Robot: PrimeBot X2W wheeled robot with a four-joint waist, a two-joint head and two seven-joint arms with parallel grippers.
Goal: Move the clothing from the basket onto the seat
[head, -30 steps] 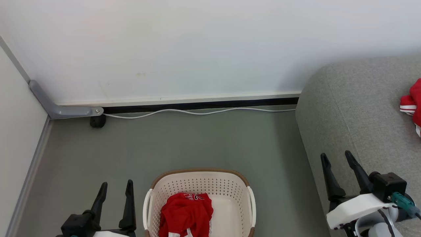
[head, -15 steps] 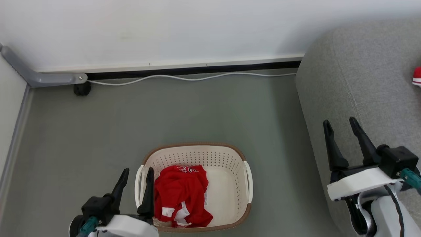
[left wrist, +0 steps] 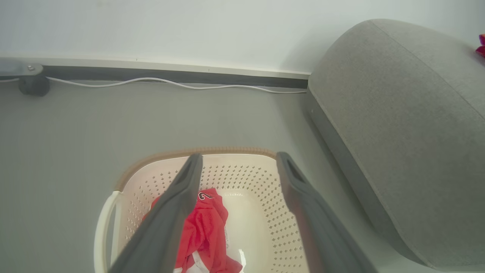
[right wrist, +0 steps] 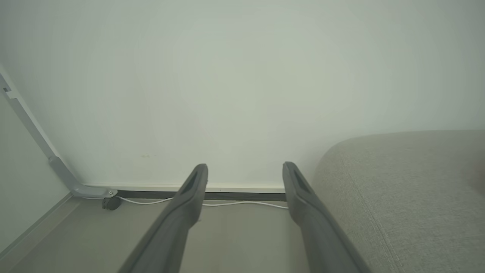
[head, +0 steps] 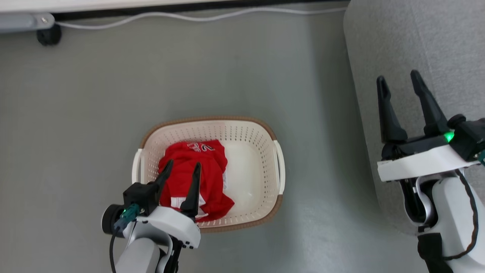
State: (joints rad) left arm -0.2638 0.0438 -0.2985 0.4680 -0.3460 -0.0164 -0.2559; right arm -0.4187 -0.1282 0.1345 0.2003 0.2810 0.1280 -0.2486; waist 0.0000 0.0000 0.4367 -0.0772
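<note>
- Hovering above the near-left part of the basket [head: 212, 120], the left gripper [head: 183, 163] has its 2 fingers spread apart, holding nothing.
- Inside, the red jersey [head: 206, 157] with white lettering lies crumpled in the basket's left half.
- At the left edge of the grey sofa [head: 416, 34], the right gripper [head: 398, 76] hangs with its fingers apart, empty.
- On the floor [head: 94, 94], the basket stands near the grey sofa, not touching it.

A white "2" is readable on the clothing [head: 212, 170]; its other lettering is illegible.
</note>
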